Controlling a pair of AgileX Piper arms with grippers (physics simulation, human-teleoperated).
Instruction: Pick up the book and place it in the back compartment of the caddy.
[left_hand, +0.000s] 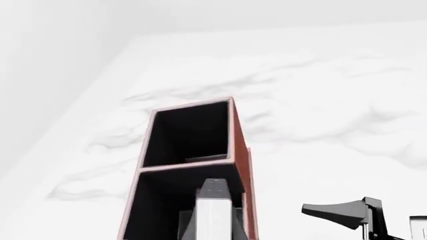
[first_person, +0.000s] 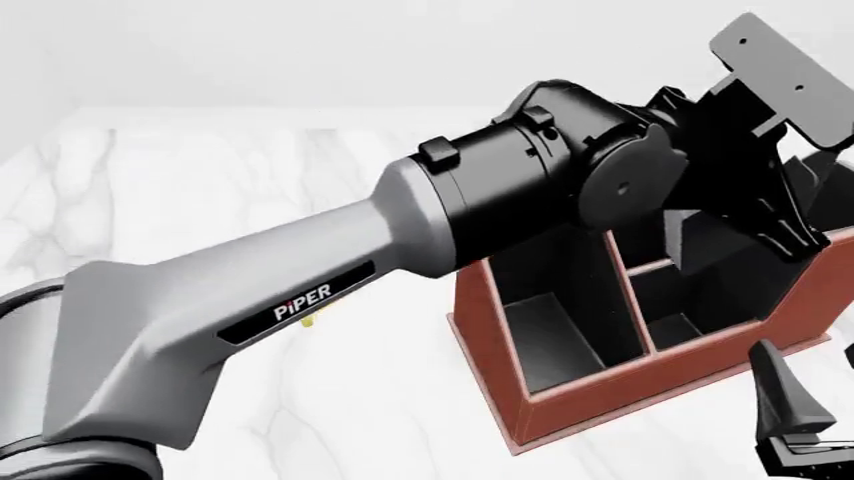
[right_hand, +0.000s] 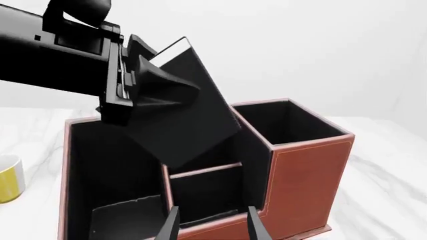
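The black book (right_hand: 193, 125) hangs tilted over the reddish-brown caddy (right_hand: 307, 170), with my left gripper (right_hand: 175, 90) shut on its upper end. Its lower corner points down just behind the short cross divider (right_hand: 203, 170), over the back compartment (right_hand: 225, 156), which it mostly hides. In the left wrist view the book's white page edge (left_hand: 213, 215) sits over the nearer of two black cells of the caddy (left_hand: 241, 150). My right gripper (right_hand: 212, 227) is open and holds nothing, low beside the caddy's front wall (first_person: 627, 390).
A yellow mug (right_hand: 7, 177) stands on the marble table left of the caddy. The left arm (first_person: 441, 220) crosses the front view and covers most of the caddy's rear. One of the right gripper's fingers (left_hand: 337, 212) shows beside the caddy.
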